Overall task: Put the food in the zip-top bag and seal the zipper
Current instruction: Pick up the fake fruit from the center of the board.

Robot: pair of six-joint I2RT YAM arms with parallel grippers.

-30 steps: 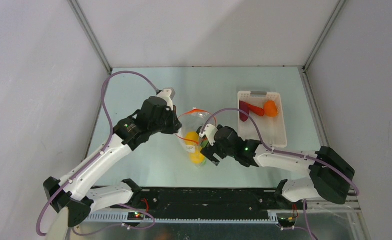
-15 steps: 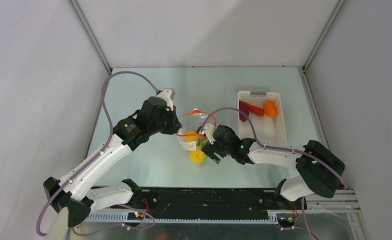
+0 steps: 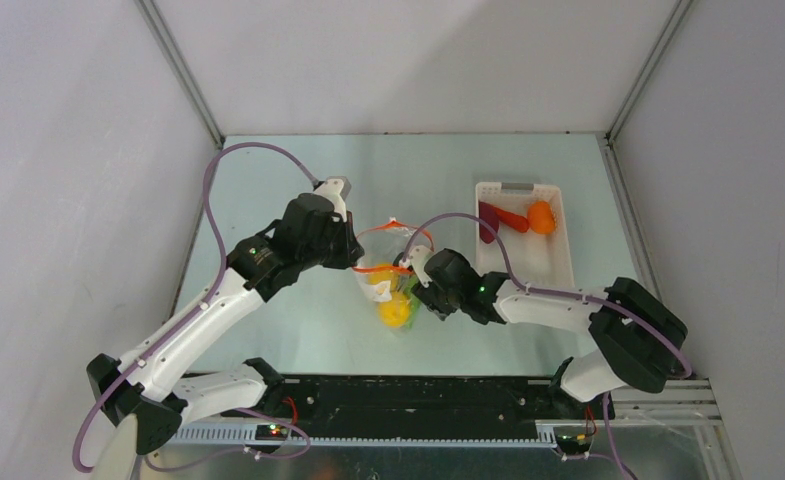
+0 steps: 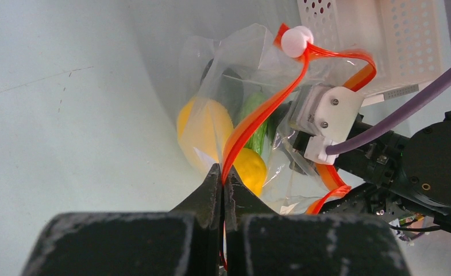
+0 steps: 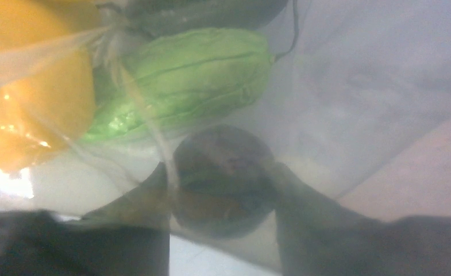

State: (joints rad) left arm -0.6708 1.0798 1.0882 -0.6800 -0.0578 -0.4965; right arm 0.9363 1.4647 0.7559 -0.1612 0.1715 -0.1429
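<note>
Zip-top bag [image 3: 396, 245]: clear, floppy, mouth gaping, slung between the two grippers. Left gripper [image 4: 223, 176]: clenched on the zipper [image 4: 264, 106], no gap between the fingertips. Orange-red strip pinched right at the tips, rising away from them to a white slider [image 4: 296, 41], then looping back down toward the right gripper [image 3: 415, 292]. Bag body directly beyond the left fingertips, hanging below the strip. Food inside the bag: first yellow lemon [image 4: 203, 129] just past the left gripper's tips; second yellow lemon [image 4: 250, 165] beside it, on the side toward the right gripper; light-green ridged piece [image 5: 194, 80] above and ahead of the right gripper's fingers [image 5: 134, 207]; dark-green piece [image 5: 211, 8] beyond that, mostly out of frame. Right gripper: pressed against the side of the bag opposite the left gripper, jaws partly apart, a dark rounded shape [image 5: 223, 172] lodged between them, blurred behind plastic film; clamped or merely flanked, impossible to tell. Remaining food well apart from both grippers, out past the right gripper's wrist at the far end of a white slotted basket [image 3: 558, 265]: orange [image 3: 540, 216], red chili [image 3: 513, 218] and purple piece [image 3: 487, 222], close together. Table [image 3: 268, 180] beneath everything.
</note>
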